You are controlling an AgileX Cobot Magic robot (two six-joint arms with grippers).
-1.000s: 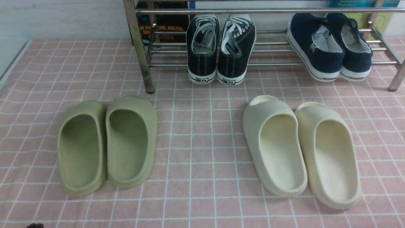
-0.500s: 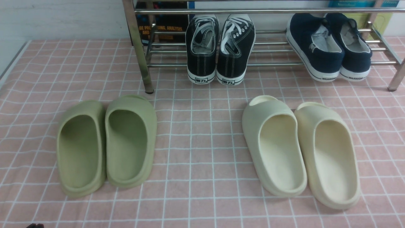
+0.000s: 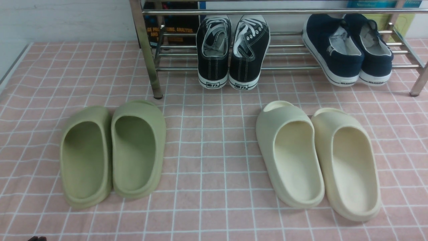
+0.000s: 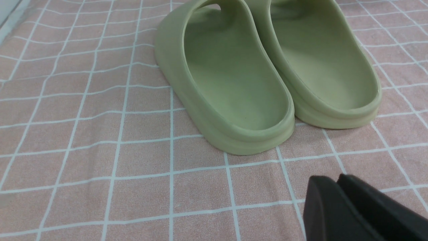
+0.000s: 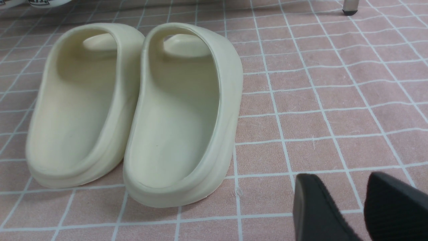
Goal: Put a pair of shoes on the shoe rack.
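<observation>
Nothing has shifted; black sneakers (image 3: 232,50) sit on the chrome rack (image 3: 147,53) at upper centre; left gripper (image 4: 337,187) together, right gripper (image 5: 347,194) apart

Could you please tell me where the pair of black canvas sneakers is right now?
In the front view, the black sneakers sit side by side on the shoe rack, left of centre, heels overhanging its front bar, with the navy slip-ons to their right.
</observation>
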